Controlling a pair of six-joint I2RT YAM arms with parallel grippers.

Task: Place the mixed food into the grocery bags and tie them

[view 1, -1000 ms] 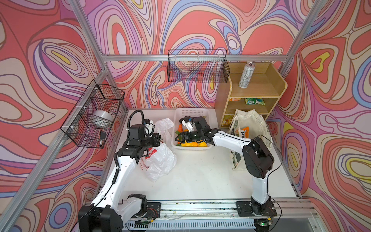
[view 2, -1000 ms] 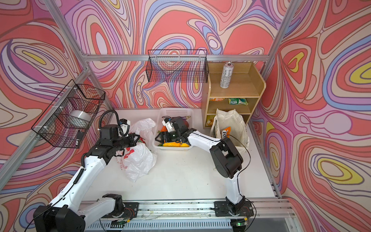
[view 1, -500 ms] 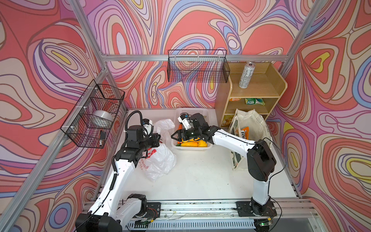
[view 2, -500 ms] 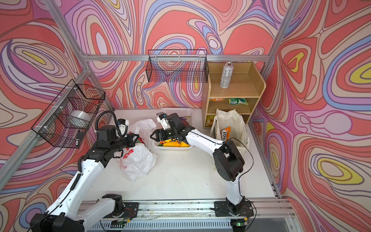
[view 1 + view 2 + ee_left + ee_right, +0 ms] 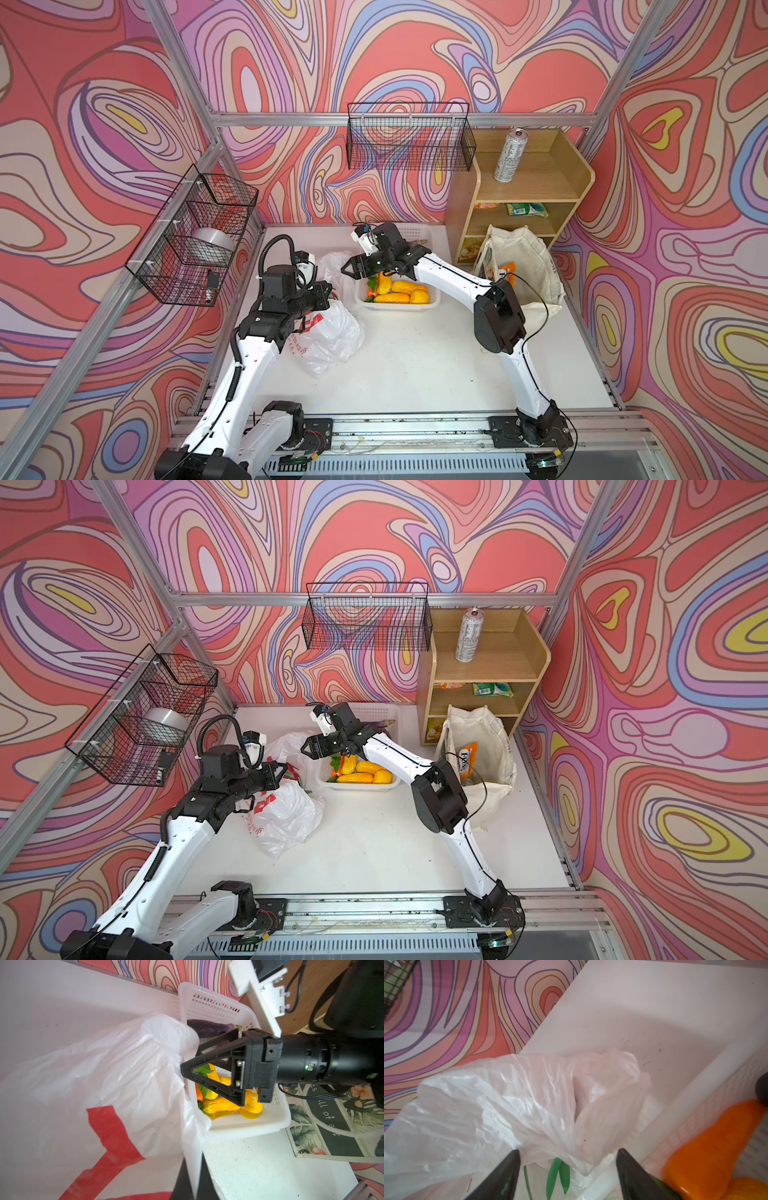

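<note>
Wall rack [image 5: 195, 245]: silver thing [image 5: 212, 245] inside, blurred by the mesh; cannot tell whether it is a can.
Left gripper [image 5: 327, 291]: clamped on the rim of the plastic bag [image 5: 332, 340], holding one side of the mouth up; its fingertips are cut off in the left wrist view.
Bag risk: the film is thin; a sideways tug could slip it from the pinch or tear it, and the mouth would collapse.
Bag contents: hidden; only a green sliver [image 5: 556, 1174] shows through the film.
Right gripper [image 5: 569, 1151]: jaws apart, empty, at the bag mouth with film bunched just ahead. Closing here could catch a loose fold, not the rim.
Basket [image 5: 249, 1128]: touching the bag; yellow fruit [image 5: 399, 297] and eggplant [image 5: 209, 1027] inside. A low arm sweep could shove it.
Tote [image 5: 536, 266]: beside the shelf, slumped; orange packet [image 5: 468, 750] inside.
Shelf [image 5: 540, 178]: can [image 5: 509, 156] upright on top, green packet [image 5: 525, 209] below; bottom level mostly hidden by the tote.
</note>
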